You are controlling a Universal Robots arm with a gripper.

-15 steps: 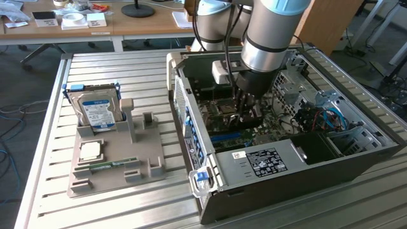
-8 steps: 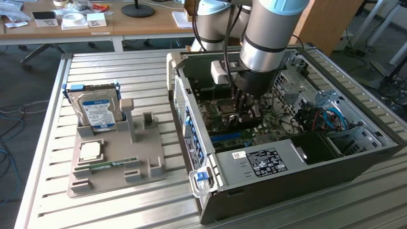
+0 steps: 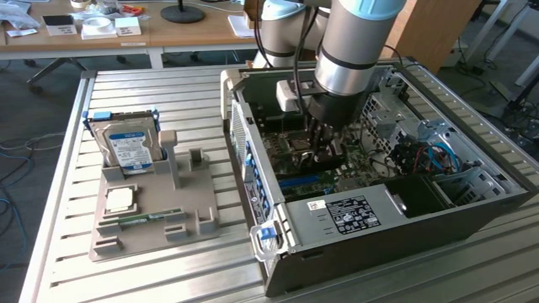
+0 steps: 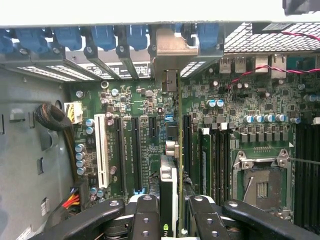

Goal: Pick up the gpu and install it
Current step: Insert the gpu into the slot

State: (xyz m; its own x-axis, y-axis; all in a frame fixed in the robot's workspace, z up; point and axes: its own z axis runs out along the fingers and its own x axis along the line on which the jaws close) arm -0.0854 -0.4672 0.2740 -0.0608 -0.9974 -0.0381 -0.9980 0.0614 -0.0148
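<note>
1. Everything's carried by a slatted metal table.
2. A grey parts tray is laid flat toward the exterior view's left.
3. An opened PC case is parked just beside it, on its side.

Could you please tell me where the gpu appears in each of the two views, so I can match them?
Exterior view: the gpu sits under the gripper, inside the open computer case, over the motherboard.
Wrist view: the gpu is seen edge-on between the gripper's fingers, its silver bracket toward the case wall.
Shared landmark: the row of blue slot clips.
</note>
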